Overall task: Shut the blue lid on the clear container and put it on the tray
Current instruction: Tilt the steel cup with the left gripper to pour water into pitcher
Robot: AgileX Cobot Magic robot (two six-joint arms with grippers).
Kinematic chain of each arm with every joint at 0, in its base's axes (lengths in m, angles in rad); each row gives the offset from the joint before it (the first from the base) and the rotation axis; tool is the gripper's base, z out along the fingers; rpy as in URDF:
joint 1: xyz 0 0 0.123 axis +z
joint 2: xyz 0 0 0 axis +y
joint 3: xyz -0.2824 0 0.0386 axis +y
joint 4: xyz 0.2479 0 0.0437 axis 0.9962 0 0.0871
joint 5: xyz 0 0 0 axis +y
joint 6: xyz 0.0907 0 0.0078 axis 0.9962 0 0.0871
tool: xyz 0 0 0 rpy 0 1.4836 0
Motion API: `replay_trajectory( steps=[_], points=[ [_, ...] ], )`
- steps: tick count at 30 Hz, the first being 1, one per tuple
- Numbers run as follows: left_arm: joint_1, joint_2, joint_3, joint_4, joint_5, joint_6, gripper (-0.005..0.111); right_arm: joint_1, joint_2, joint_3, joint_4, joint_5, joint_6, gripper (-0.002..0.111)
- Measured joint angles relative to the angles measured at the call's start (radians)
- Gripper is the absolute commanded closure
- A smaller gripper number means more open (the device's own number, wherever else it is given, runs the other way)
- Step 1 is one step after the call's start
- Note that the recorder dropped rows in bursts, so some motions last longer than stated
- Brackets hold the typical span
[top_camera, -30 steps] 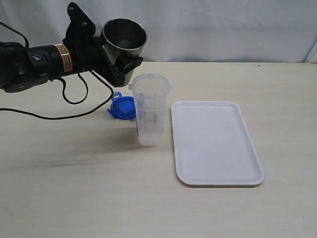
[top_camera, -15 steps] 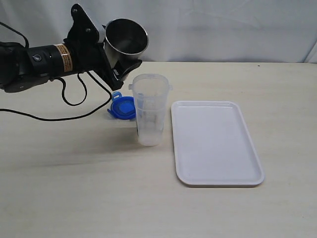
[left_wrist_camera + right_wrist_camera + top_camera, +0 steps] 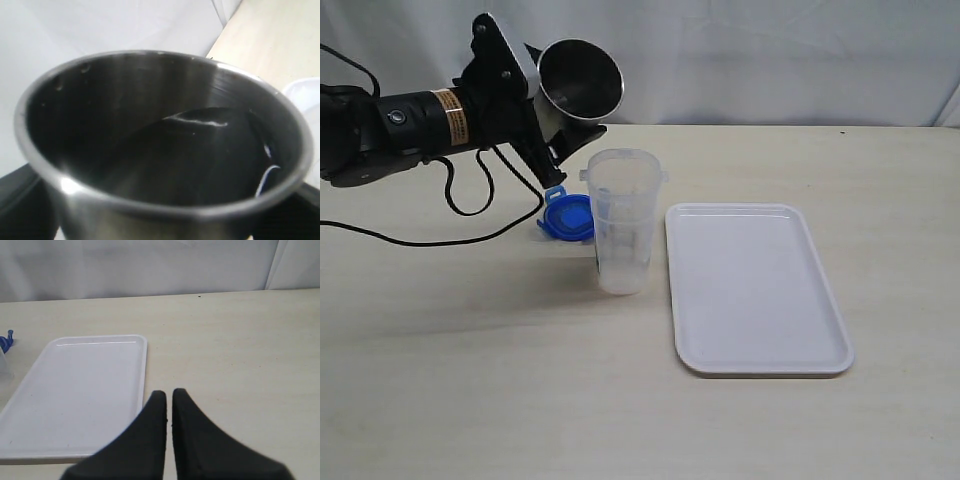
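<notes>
The clear container [image 3: 622,220] stands upright and uncovered on the table, just left of the white tray [image 3: 753,286]. Behind it and to its left the blue lid [image 3: 567,215] lies flat on the table. My left gripper [image 3: 560,125] is shut on a shiny steel cup [image 3: 579,80], held tilted in the air above and left of the container's rim; the cup's dark inside [image 3: 165,145] fills the left wrist view. My right gripper [image 3: 169,394] is shut with nothing in it, over the table beside the tray's [image 3: 75,390] edge; it does not show in the exterior view.
A black cable [image 3: 440,225] loops over the table at the left. A white curtain [image 3: 770,60] hangs behind the table's far edge.
The left gripper has tipped the steel cup further, turning its mouth more to the right and slightly down. The container, lid and tray have not moved.
</notes>
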Motion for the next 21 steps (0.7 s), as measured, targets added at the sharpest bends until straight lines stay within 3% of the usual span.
replay_trajectory(
  steps=[21],
  points=[
    [0.0, 0.0, 0.0, 0.0, 0.0, 0.266, 0.107, 0.0, 0.0, 0.0, 0.0, 0.0, 0.0, 0.104]
  ],
)
